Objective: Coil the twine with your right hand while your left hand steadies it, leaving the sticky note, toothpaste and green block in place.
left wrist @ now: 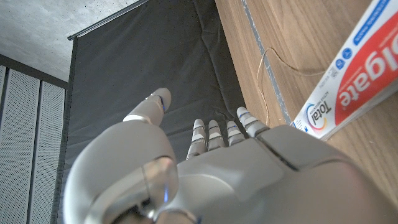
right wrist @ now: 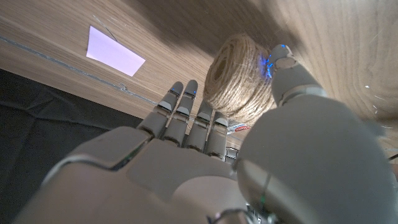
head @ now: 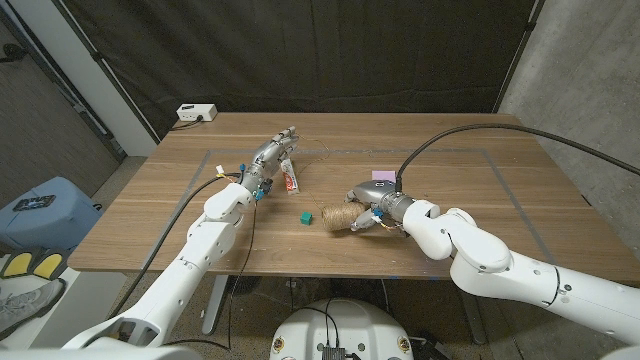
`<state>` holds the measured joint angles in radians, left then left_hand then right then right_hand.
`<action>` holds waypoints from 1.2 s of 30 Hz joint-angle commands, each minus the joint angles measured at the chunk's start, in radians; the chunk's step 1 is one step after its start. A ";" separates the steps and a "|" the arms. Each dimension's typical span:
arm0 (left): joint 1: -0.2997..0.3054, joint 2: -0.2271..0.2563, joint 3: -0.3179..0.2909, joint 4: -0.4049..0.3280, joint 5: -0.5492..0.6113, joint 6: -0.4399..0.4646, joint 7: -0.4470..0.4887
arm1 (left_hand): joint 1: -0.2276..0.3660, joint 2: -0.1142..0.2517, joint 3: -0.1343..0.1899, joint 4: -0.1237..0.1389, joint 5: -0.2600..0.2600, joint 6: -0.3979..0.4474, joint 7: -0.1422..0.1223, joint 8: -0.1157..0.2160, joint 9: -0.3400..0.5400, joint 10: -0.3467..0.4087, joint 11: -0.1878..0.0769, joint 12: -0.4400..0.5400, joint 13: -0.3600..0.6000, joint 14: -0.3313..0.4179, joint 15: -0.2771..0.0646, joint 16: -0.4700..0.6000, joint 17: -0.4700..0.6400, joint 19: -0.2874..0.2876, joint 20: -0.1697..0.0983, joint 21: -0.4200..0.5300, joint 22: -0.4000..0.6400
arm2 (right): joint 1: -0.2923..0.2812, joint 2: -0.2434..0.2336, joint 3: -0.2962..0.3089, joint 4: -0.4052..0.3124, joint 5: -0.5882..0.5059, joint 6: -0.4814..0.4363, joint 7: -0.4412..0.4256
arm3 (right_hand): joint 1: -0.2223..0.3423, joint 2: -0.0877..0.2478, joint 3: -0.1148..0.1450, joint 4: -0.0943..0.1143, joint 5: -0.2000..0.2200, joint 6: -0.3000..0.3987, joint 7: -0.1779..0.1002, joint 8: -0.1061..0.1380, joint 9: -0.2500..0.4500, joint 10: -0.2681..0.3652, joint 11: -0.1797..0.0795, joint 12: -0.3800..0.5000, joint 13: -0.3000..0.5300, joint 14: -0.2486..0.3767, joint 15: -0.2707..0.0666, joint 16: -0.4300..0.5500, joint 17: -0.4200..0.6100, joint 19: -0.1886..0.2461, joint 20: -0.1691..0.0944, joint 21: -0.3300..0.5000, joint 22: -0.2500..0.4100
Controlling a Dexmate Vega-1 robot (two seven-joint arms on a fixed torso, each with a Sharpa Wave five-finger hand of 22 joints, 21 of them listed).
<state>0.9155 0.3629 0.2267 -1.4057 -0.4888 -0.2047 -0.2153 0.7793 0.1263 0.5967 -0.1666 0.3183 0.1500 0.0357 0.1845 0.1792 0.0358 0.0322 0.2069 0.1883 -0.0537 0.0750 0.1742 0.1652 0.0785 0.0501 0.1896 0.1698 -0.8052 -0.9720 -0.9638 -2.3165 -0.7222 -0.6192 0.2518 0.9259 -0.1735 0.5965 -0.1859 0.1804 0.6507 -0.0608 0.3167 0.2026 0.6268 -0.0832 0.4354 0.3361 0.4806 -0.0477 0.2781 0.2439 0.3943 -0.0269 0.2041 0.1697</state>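
My right hand cups the twine, spool axis lying sideways, seemingly gripped. My left hand, open, sits at 11 o'clock, by the toothpaste.

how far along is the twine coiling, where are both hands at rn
Mostly wound already: the twine sits as a fat ball near the table's middle, with a loose strand trailing by the toothpaste. In hand: the right hand is at the ball, thumb against it; whether it grips is unclear. The left hand is beside the toothpaste, fingers straight, holding nothing. Left: winding in that strand. Sticky note and green block lie apart from both hands.
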 commanded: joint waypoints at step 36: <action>-0.082 -0.029 0.029 0.077 -0.001 0.006 0.000 | 0.016 0.002 -0.014 0.001 0.009 0.013 -0.003 0.002 0.002 0.006 -0.004 0.004 0.006 0.004 0.007 0.004 0.004 0.004 0.002 0.007 0.005 | 0.067 -0.034 0.061 0.036 0.110 0.066 -0.022 | 0.037 0.032 -0.004 0.014 0.002 0.055 -0.033 0.009 -0.001 0.086 -0.067 -0.008 0.003 0.155 -0.177 0.095 0.061 0.044 -0.007 0.005 0.005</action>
<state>0.8475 0.3405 0.2493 -1.3403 -0.4888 -0.2050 -0.2151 0.7833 0.1303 0.5857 -0.1638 0.3220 0.1554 0.0302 0.1845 0.1792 0.0394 0.0285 0.2069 0.1932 -0.0537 0.0750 0.1742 0.1651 0.0785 0.0501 0.1896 0.1698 -0.7539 -1.0013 -0.9139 -2.2909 -0.6344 -0.5704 0.2191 0.9280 -0.1690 0.5881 -0.1775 0.1808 0.6630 -0.0594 0.3199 0.1977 0.6368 -0.0839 0.4238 0.3368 0.6248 -0.0571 0.3637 0.2991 0.4229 -0.0341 0.2041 0.1698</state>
